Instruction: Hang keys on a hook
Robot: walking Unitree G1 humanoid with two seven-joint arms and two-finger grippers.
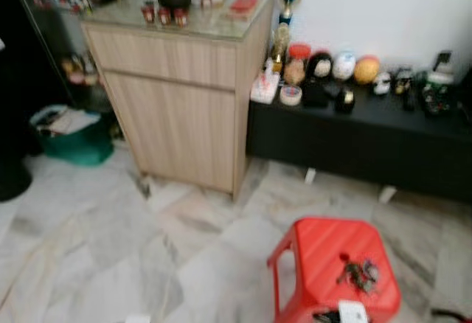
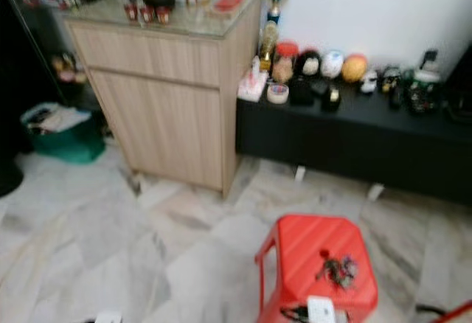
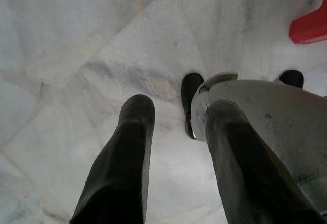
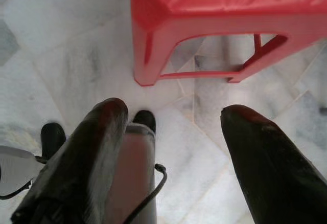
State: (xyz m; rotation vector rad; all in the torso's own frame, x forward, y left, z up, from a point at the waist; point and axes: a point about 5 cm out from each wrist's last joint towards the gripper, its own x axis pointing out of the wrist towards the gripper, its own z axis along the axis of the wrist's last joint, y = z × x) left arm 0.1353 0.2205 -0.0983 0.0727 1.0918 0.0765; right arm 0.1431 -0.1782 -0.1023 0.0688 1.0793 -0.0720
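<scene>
The keys (image 1: 359, 272) lie in a small dark bunch on top of the red stool (image 1: 324, 253), toward its near right part, with a white part of the robot's right arm showing over the stool's front edge. Neither gripper touches them. The right gripper (image 4: 173, 119) hangs low over the marble floor (image 1: 110, 249), its two black fingers (image 4: 97, 142) spread wide and holding nothing; the stool stands just ahead of its tips, so the keys sit above and beyond that hand, on the seat. The left gripper (image 3: 176, 119) also points down at the floor, fingers (image 3: 127, 152) parted and empty, with the robot's foot next to them and a corner of the stool well off to its side. Beyond the stool stand a wooden cabinet (image 1: 177, 94) and a low black bench (image 1: 369, 139) crowded with small ornaments.
</scene>
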